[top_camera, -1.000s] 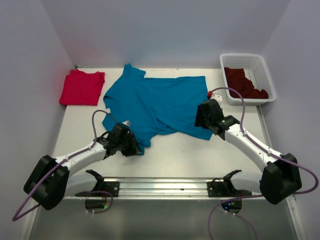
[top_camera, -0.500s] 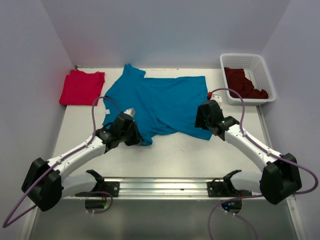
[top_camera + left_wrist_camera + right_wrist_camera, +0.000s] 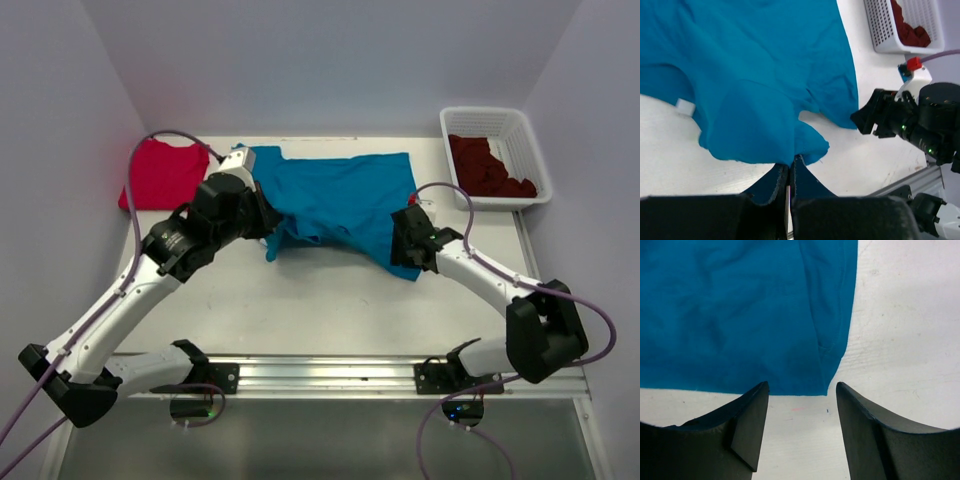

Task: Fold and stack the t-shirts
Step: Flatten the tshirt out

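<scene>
Fingers (image 3: 771, 186) of the left gripper (image 3: 790, 177) are pressing tight together at the bottom centre of the left wrist view, clamping a fold of the teal t-shirt (image 3: 345, 195). From that pinch the cloth is hanging down in a loose, rounded flap onto the table (image 3: 330, 300). In the top view this gripper (image 3: 265, 232) is sitting at centre left, over the shirt's left side, which is being lifted off the table.

Across the frame, the right gripper (image 3: 408, 240) is hovering at the shirt's lower right corner with its two fingers (image 3: 752, 412) standing well apart. In its wrist view the hem corner is showing in the gap between them; whether the tips are touching the table cannot be told.

A small white tag (image 3: 685, 106) is sticking out at the shirt's edge, on the left of the left wrist view. Any writing on it is too small to read.

The red t-shirt (image 3: 160, 175) is lying folded at the upper left of the table. Maroon t-shirts (image 3: 490, 165) are sitting crumpled in the white lattice basket (image 3: 480, 113) at the upper right.
</scene>
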### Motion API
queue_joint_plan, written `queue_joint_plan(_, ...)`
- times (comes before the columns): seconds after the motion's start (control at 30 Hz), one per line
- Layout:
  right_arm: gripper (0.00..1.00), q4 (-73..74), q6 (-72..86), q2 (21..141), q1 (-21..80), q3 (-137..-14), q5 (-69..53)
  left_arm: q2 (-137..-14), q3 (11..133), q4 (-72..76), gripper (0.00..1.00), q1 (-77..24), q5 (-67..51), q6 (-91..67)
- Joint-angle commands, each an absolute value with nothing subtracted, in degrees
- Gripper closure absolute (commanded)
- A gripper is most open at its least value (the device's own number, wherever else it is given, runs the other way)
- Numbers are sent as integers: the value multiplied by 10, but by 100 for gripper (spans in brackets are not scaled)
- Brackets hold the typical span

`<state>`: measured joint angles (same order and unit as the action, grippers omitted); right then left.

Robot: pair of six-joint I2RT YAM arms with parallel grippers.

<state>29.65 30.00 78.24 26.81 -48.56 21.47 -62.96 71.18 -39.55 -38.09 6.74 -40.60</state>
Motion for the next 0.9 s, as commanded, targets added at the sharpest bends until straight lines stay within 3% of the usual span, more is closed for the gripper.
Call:
queue_joint_plan(0.0,41,316,322,793,272,-510,236,-632,763,-453,100,-385,126,-367)
queue_joint_plan(0.43,54,295,340,824,272,-514,205,-625,799,-490,100,-385,174,-349)
queue_joint_plan(0.67,57,168,365,815,279,-433,-52,-619,768,-473,100,-385,158,-354)
queue_joint_plan(0.87,57,147,384,794,281,-400,-89,-615,747,-462,100,-385,153,-359)
